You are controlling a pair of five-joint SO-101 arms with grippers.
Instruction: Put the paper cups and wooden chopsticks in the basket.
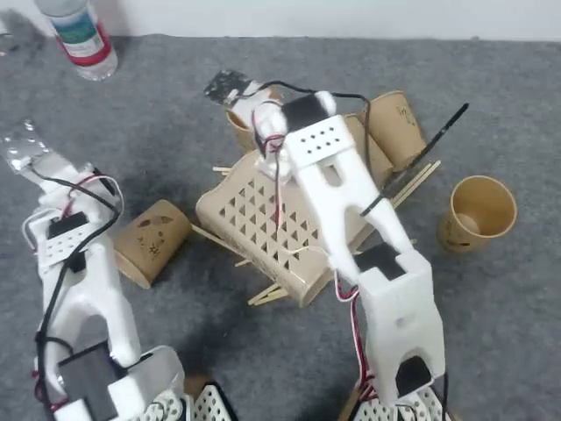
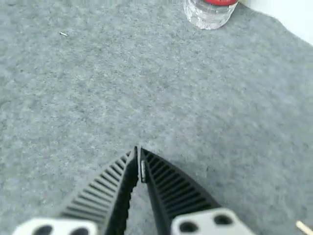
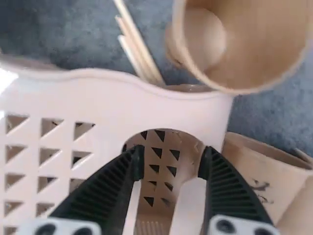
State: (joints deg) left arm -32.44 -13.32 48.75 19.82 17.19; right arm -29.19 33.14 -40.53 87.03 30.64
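Left gripper (image 2: 139, 156) clenched on nothing over the grey tabletop (image 1: 175, 132), bottle (image 1: 83, 35) beyond; side cup (image 1: 153, 241) lay tipped over near that arm. Basket (image 1: 254, 224) sat mid-table, chopsticks (image 1: 412, 186) poking from under it. Right gripper (image 3: 171, 154) was at its far wall, fingers released, spread over the handle cutout. Tipped cups (image 1: 394, 127) lay just beside the basket, and an upright cup (image 1: 478, 215) stood apart, far right.

Our left gripper (image 2: 139, 155) was closed, its tips meeting; our right gripper (image 3: 171, 157), stretched far forward, stood with jaws parted.
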